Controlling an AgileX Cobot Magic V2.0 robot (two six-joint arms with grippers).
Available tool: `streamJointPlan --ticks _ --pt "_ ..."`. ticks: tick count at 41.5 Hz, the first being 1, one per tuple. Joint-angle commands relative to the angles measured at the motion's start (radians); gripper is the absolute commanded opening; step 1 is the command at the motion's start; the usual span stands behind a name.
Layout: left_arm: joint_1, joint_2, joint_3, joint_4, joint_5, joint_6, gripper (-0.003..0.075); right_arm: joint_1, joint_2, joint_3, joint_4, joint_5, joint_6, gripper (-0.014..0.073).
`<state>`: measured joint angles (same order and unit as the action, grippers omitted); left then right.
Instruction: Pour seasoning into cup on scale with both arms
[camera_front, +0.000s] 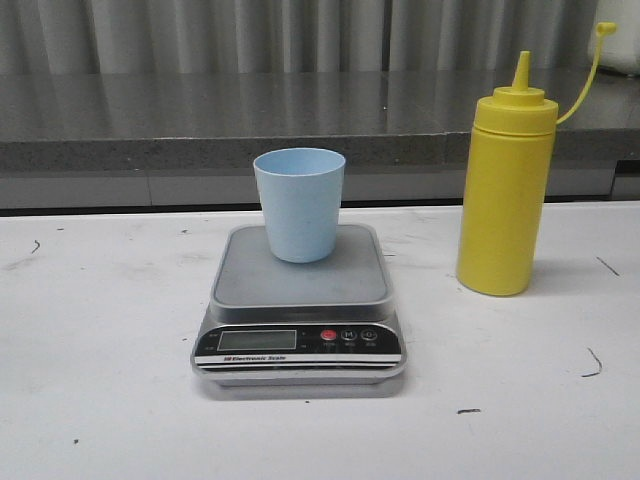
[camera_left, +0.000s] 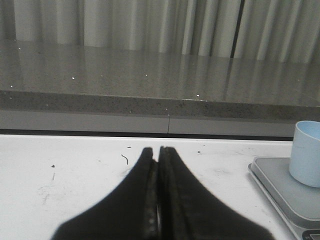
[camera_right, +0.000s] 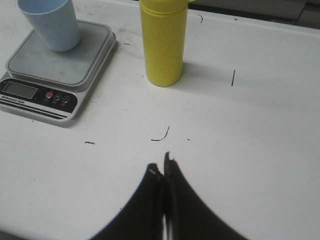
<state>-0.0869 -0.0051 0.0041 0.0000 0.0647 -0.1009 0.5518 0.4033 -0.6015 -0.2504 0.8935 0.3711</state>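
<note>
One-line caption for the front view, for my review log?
Pale blue plastic cup stands upright on the steel-topped digital scale; tall yellow squeeze bottle stands beside it on the white table.

I get even, soft overhead light; the white table (camera_front: 100, 400) is bright, shadows faint, and the close pincer tips look slightly blurred.
</note>
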Motion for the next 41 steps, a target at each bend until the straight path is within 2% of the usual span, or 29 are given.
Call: streamJointPlan --ticks 1,16,29,41 --pt "0.020 -0.017 0.024 -0.010 -0.090 -0.009 -0.0020 0.004 0.005 -0.033 -0.031 -0.061 -0.015 -0.0122" --pt "0.022 -0.017 0.024 -0.010 -0.092 -0.009 -0.0020 0.004 0.005 -0.033 -0.031 -0.061 -0.015 -0.0122" --pt "0.029 -0.017 0.024 -0.010 -0.184 -0.009 -0.0020 0.004 0.005 -0.033 -0.031 -0.061 -0.015 -0.0122" --pt "0.073 -0.017 0.024 -0.010 -0.182 -0.009 -0.0020 0.004 0.005 -0.033 -0.031 -0.061 -0.015 -0.0122"
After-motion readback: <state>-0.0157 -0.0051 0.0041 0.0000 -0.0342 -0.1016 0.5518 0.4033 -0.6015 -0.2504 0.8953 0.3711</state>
